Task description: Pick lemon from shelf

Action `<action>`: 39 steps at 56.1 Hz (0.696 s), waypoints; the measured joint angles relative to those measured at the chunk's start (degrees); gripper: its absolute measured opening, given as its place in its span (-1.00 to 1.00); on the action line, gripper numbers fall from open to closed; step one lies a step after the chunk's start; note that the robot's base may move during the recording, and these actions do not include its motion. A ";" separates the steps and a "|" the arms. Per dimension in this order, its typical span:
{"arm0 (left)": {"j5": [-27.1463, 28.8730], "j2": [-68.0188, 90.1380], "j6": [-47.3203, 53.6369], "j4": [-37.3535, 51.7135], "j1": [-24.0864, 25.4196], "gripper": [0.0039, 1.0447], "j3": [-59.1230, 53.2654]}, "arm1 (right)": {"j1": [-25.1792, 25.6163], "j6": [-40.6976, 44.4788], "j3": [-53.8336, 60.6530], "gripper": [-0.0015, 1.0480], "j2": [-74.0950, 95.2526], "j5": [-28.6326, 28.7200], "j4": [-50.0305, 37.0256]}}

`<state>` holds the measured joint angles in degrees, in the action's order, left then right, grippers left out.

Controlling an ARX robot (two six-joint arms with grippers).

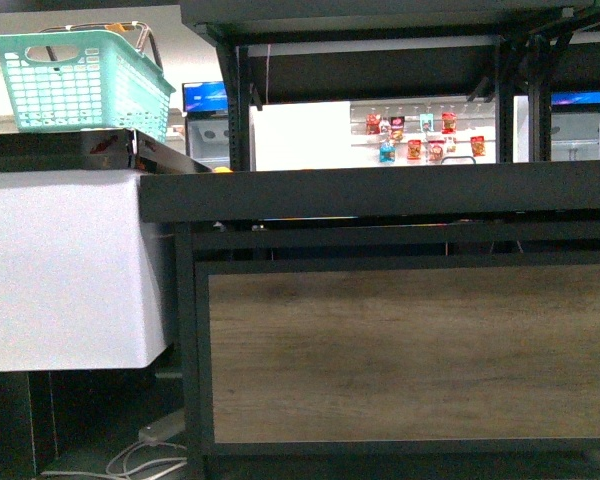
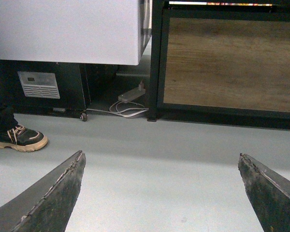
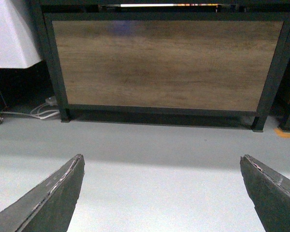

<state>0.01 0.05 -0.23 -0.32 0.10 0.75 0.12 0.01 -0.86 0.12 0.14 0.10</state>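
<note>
The black metal shelf (image 1: 380, 190) stands straight ahead in the front view, its dark tray edge at eye level and its wood-grain lower panel (image 1: 410, 350) below. The panel also shows in the left wrist view (image 2: 227, 63) and the right wrist view (image 3: 169, 63). The lemon is hidden; only a small orange-yellow bit (image 1: 222, 169) peeks over the tray's left end. My left gripper (image 2: 159, 164) is open and empty, low over the grey floor. My right gripper (image 3: 162, 164) is open and empty, also low before the panel. Neither arm shows in the front view.
A white cabinet (image 1: 60, 270) stands left of the shelf with a teal basket (image 1: 75, 80) on top. A power strip and white cables (image 2: 130, 99) lie on the floor between them. A person's shoe (image 2: 19, 137) is at the left. An upper shelf tier (image 1: 400, 15) overhangs.
</note>
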 joint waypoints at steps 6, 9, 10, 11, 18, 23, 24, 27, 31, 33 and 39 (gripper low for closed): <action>0.00 0.00 0.00 0.00 0.00 0.86 0.00 | 0.00 0.00 0.00 0.85 0.00 0.00 0.00; 0.00 0.00 0.00 0.00 0.00 0.86 0.00 | 0.00 0.00 0.00 0.85 0.00 0.00 0.00; 0.00 0.00 0.00 0.00 0.00 0.86 0.00 | 0.00 0.00 0.00 0.85 0.00 0.00 0.00; 0.00 0.00 0.00 0.00 0.00 0.86 0.00 | 0.00 0.00 0.00 0.85 0.00 0.00 0.00; 0.00 0.00 0.00 0.00 0.00 0.86 0.02 | 0.00 0.02 0.00 0.85 0.00 0.00 0.00; 0.00 0.00 0.00 0.00 0.00 0.86 0.00 | 0.00 0.00 0.00 0.85 0.00 0.00 0.00; 0.00 0.00 0.00 0.00 0.00 0.86 0.00 | 0.00 0.00 0.00 0.85 0.00 0.00 0.00; 0.00 0.00 0.00 0.00 0.00 0.86 0.00 | 0.00 0.00 0.00 0.85 0.00 0.00 0.00; 0.00 0.00 0.00 0.00 0.00 0.86 0.02 | 0.00 0.00 0.00 0.85 0.00 0.02 0.00; 0.00 0.00 0.00 0.00 0.00 0.86 0.00 | 0.00 0.00 0.00 0.85 0.00 0.00 0.00; 0.00 0.00 0.00 0.00 0.00 0.86 0.00 | 0.00 0.00 0.00 0.85 0.00 0.02 0.00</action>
<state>0.01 0.05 -0.23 -0.32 0.10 0.75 0.12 0.01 -0.86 0.12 0.16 0.10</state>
